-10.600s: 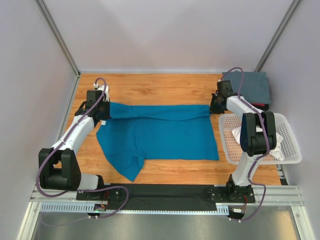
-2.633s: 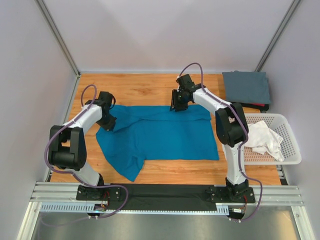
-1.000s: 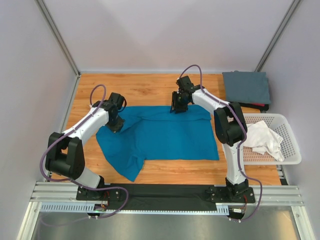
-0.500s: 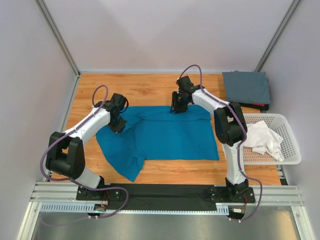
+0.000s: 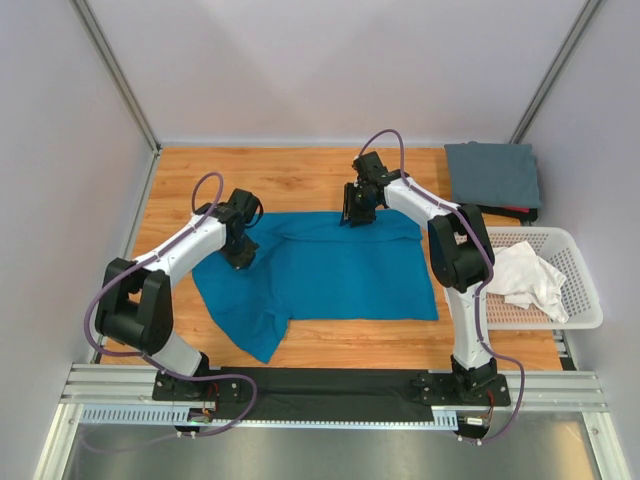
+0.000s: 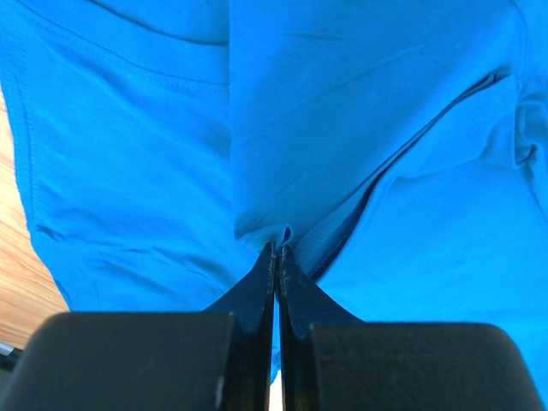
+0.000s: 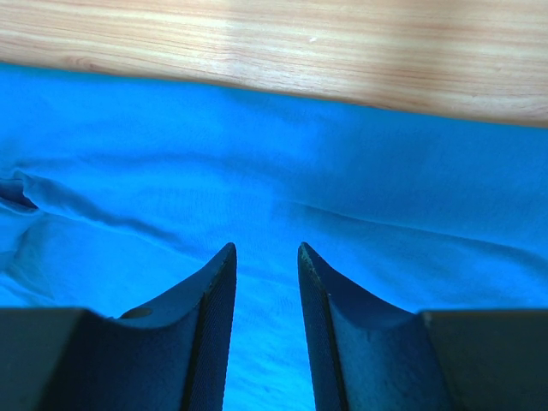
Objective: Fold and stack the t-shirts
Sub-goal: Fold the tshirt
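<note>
Top view shows some of the fingers below the wrist bodies, so finger state comes from the wrist cams and partly from the top view. The white t-shirt [image 5: 522, 272] is a crumpled heap in the basket [image 5: 580, 305] at the bench's [image 5: 300, 170] right edge, and I can't read its shape. The grey t-shirt [image 5: 492, 172] lies folded flat at the far right corner. Something dark with a red bit pokes out from under its near edge, and I can't tell what it is. The left wrist cam is almost all cloth, with a sliver of wood at the left edge. The finger bases are cut off at the bottom of both wrist views. The teal t-shirt [image 5: 340, 275] is spread across the middle of the bench, one sleeve trailing toward the near left. The left gripper [image 6: 276, 248] sits on the shirt's far left part, fingers pressed together and pinching a small raised fold of teal cloth at the tips, with creases running away from the pinch. The right gripper [image 7: 265, 250] is at the shirt's far edge, roughly mid-width, fingers spread with a clear gap. Only flat teal cloth shows in the gap and nothing is gripped. I can't tell whether the tips touch the fabric. Bare wood lies just past the hem in that view.
</note>
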`<state>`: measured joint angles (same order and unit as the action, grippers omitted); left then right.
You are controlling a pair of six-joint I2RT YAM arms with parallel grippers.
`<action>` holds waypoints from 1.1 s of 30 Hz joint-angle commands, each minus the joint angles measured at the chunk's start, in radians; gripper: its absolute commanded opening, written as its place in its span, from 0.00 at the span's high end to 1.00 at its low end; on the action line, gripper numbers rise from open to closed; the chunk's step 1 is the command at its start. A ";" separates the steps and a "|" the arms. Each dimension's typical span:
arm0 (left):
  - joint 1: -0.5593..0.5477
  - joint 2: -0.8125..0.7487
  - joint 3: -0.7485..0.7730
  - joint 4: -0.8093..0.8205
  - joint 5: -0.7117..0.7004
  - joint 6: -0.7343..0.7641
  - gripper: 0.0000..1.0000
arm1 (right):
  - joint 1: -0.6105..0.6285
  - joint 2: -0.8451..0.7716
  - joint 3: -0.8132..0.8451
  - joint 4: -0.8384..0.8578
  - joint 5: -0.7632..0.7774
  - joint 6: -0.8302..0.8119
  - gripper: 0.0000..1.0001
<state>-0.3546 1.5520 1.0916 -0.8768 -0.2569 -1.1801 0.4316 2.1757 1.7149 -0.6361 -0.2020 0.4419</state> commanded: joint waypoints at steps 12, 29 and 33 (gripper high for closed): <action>-0.018 0.026 0.002 0.001 0.030 -0.032 1.00 | 0.007 0.007 -0.001 0.007 -0.010 0.006 0.63; 0.008 -0.138 0.036 0.074 -0.088 0.292 0.29 | 0.042 -0.065 0.041 0.029 -0.071 -0.042 0.60; 0.152 -0.164 0.005 0.299 0.048 0.442 0.24 | 0.105 -0.103 0.075 0.041 -0.063 -0.040 0.56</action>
<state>-0.3012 1.4124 1.0916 -0.7727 -0.2657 -0.9001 0.4820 2.1574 1.7199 -0.6357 -0.2451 0.4194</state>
